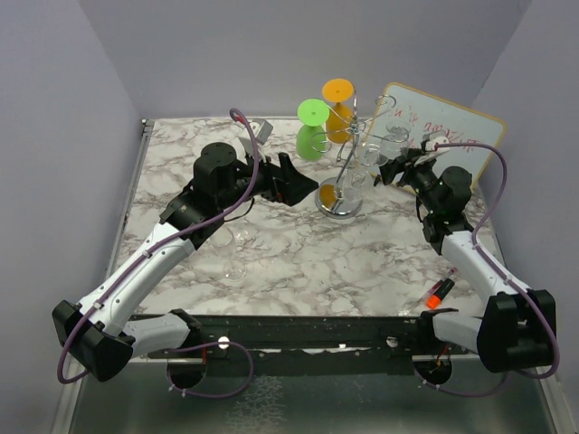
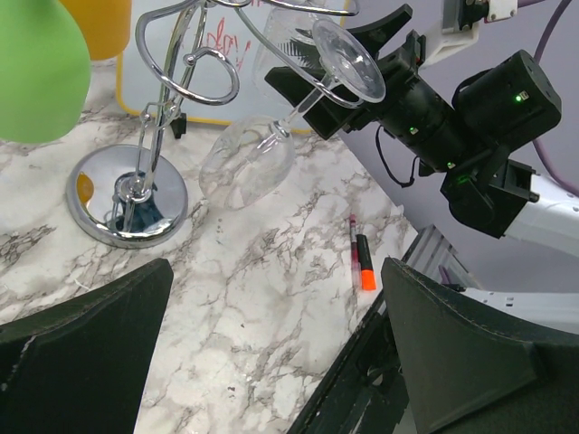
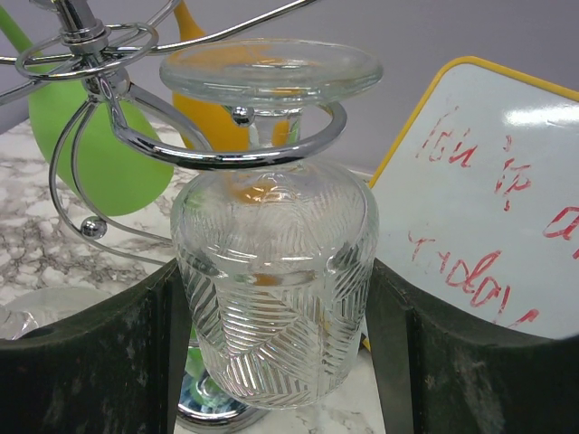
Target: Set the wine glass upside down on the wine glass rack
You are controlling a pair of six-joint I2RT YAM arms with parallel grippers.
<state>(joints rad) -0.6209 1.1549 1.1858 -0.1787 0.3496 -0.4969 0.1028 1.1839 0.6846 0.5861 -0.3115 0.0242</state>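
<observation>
My left tool (image 2: 279, 271) stands as wide open as it goes and has hold of nothing; the marble table (image 2: 244, 307) shows between its fingers. Ahead of it and to its left, the round chrome base of the wine glass rack (image 2: 95, 194) stands on the table. A green glass (image 2: 36, 72) and an orange glass (image 2: 95, 23) hang higher up on that same side. Further ahead and a little right, an orange-capped marker (image 2: 364, 267) lies near the table's edge.

My right tool (image 3: 273, 271) is partly open, its two fingers pressed against the sides of the clear wine glass (image 3: 271, 353), so I have it by the bowl. The glass is upside down right in front of this tool, mouth down and foot on top. Its stem passes through one of the rack's curled arms, and the foot sits just above that curl; I cannot tell whether the two touch. From my left tool's side, the glass leans off the line of the rack's post. Past the glass, to my right tool's right, a yellow-edged whiteboard (image 3: 488, 208) with red writing stands propped up.
</observation>
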